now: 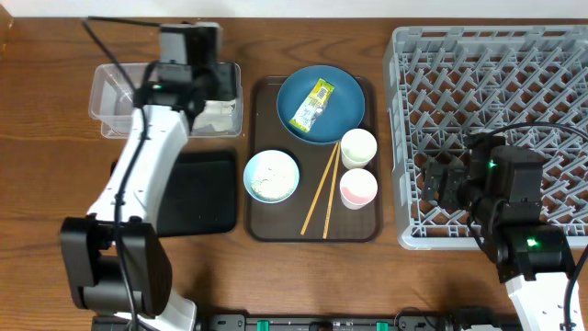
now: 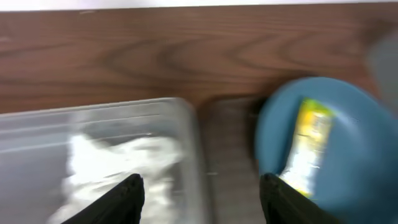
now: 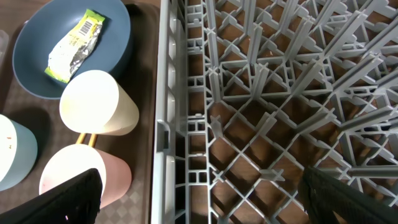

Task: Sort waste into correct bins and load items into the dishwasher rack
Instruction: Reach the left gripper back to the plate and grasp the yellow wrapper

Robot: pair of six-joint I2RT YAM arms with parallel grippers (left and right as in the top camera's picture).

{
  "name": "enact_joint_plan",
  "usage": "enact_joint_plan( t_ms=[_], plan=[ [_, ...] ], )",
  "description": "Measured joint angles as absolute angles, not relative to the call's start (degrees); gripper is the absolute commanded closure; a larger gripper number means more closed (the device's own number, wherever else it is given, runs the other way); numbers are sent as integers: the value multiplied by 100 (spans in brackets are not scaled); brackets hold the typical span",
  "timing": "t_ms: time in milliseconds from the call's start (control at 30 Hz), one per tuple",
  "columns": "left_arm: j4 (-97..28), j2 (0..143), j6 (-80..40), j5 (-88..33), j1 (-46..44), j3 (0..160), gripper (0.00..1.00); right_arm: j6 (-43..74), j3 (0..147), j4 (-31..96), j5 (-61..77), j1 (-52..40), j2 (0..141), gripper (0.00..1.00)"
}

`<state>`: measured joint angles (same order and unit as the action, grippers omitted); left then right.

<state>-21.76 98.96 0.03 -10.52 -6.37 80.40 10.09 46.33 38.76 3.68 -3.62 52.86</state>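
A crumpled white napkin (image 1: pixel 220 112) (image 2: pixel 118 162) lies in the clear tub (image 1: pixel 110 92) (image 2: pixel 186 121). My left gripper (image 1: pixel 197 85) (image 2: pixel 202 199) hangs open and empty over the tub's right end. The yellow-green wrapper (image 1: pixel 313 103) (image 2: pixel 308 146) (image 3: pixel 74 43) lies on the dark-blue plate (image 1: pixel 344 97) (image 2: pixel 354 112) (image 3: pixel 37 62). The cream cup (image 1: pixel 358 147) (image 3: pixel 96 102), pink cup (image 1: pixel 358 188) (image 3: pixel 81 171), pale-blue bowl (image 1: pixel 272 175) (image 3: pixel 15 152) and chopsticks (image 1: pixel 322 193) sit on the brown tray. My right gripper (image 1: pixel 446 179) (image 3: pixel 199 199) is open and empty above the left edge of the grey rack (image 1: pixel 487 92) (image 3: pixel 280 93).
The black tray (image 1: pixel 197 193) lies at the front left, partly under my left arm. The brown serving tray (image 1: pixel 262 221) (image 3: pixel 140 199) sits between the bins and the rack. Small pale specks show inside the bowl.
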Motion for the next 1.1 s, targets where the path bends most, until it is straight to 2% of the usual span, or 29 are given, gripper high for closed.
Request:
enact_joint_plan(
  t_ms=[200,400,900,967,1033,1100],
  plan=[
    [-1826,10073,1,-1278,-1396,8040,31,1009,4633,3876,368,-362,5286,1],
    [-1304,10840,5,-1347,-1911,8040,30,1009,4633,3883,368,-362,5286,1],
    [-744,12121,5,-1361,-2233,8040,30,1009,4633,3994,368,-362,5286,1],
    [-744,12191,5,-1361,-2268,8040,35,1009,4633,3997,368,-362,5286,1],
    [-746,12241,12,-1361,-2307,8040,46,1009,4633,4001,368,-362,5286,1],
    [-757,12261,1,-1361,-2342,8040,62,1009,4633,4001,368,-362,5286,1]
  ],
)
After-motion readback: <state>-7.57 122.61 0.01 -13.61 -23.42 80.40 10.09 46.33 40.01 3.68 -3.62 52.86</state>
